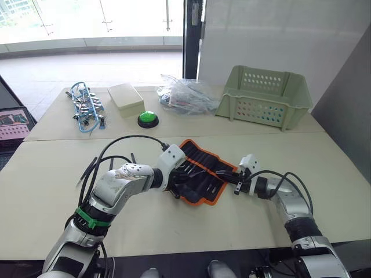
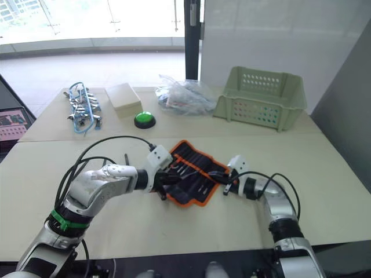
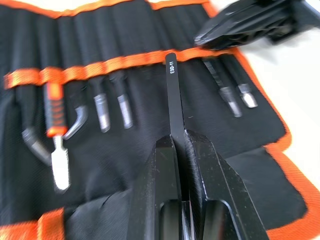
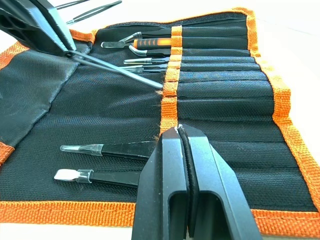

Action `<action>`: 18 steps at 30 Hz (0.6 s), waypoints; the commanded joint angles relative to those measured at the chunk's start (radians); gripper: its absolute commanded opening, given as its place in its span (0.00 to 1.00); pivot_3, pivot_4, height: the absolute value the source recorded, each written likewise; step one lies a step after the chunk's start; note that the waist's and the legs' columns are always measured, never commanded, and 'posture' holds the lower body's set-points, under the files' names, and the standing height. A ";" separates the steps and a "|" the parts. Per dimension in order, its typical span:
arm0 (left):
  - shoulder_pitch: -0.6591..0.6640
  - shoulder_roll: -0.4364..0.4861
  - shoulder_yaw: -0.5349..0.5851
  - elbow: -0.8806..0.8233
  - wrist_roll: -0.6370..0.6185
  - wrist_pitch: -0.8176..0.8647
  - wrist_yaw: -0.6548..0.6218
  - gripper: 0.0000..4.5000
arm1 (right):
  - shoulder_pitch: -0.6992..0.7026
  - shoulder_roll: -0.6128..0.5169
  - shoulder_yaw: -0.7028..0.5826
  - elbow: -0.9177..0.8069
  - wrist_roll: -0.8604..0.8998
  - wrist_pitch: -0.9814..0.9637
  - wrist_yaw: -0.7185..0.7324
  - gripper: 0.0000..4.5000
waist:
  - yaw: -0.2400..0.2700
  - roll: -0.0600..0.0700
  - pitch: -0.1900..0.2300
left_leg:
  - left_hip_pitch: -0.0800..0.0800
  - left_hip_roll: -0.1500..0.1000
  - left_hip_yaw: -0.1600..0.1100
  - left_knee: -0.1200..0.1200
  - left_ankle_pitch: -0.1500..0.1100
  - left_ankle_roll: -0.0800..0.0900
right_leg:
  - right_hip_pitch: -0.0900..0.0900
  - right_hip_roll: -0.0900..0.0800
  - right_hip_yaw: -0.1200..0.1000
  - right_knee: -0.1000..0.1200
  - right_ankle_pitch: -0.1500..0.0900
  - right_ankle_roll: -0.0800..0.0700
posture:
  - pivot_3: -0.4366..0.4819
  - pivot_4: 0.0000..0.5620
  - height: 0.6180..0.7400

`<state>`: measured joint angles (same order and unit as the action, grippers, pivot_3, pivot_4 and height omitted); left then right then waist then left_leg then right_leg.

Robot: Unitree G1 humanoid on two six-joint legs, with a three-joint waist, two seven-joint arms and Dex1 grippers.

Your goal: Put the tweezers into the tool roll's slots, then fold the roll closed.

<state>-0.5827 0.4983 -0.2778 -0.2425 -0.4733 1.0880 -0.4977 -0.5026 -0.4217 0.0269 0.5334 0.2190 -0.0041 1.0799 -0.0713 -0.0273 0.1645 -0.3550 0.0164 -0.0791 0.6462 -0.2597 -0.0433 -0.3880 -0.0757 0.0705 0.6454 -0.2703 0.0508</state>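
While the left gripper [image 3: 179, 142] pinches one pair of tweezers [image 3: 173, 95] with its tip at the tool roll [image 4: 220, 107]'s orange band, the right gripper [image 4: 179, 131], fingers closed and empty, presses the band. If the tip misses its slot, it could snag the cloth.

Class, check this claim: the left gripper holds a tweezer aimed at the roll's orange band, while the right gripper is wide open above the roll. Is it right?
Not quite. The right gripper is not wide open: its fingers are pressed together, as the right wrist view shows. The rest stands: the left gripper holds a tweezer aimed at the orange band of the tool roll.
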 commanded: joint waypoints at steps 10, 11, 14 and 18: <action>-0.019 -0.041 -0.013 0.092 0.108 -0.107 0.008 0.00 | -0.005 0.015 0.056 0.025 -0.037 0.030 0.014 0.00 | 0.003 0.000 0.000 | 0.000 -0.001 0.000 0.000 0.000 0.000 | 0.000 -0.001 0.000 0.000 0.000 0.000 | 0.48 0.27 1.00; -0.024 -0.053 -0.012 0.111 0.118 -0.123 0.010 0.00 | -0.005 0.015 0.058 0.026 -0.040 0.029 0.014 0.00 | 0.004 0.000 0.000 | 0.000 -0.001 0.000 0.000 0.000 0.000 | 0.000 -0.001 0.000 0.000 0.000 0.000 | 0.48 0.27 1.00; -0.037 -0.085 -0.016 0.164 0.154 -0.169 0.013 0.00 | -0.008 0.015 0.064 0.030 -0.045 0.027 0.012 0.00 | 0.006 0.000 0.000 | 0.000 -0.001 0.000 0.000 0.000 0.000 | 0.000 -0.001 0.000 0.000 0.000 0.000 | 0.48 0.27 1.00; -0.048 -0.125 -0.043 0.252 0.197 -0.252 -0.012 0.00 | -0.010 0.015 0.101 0.058 -0.091 -0.003 -0.005 0.00 | 0.005 0.000 0.000 | 0.000 -0.001 0.000 0.001 0.000 0.000 | 0.001 -0.001 0.000 0.000 0.000 0.000 | 0.48 0.27 1.00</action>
<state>-0.6161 0.3797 -0.3151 -0.0146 -0.3088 0.8755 -0.5030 -0.5381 -0.4149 0.0731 0.5447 0.1786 -0.0175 1.0785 -0.0658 -0.0274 0.1644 -0.3550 0.0153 -0.0790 0.6468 -0.2597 -0.0433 -0.3873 -0.0765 0.0702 0.6452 -0.2702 0.0507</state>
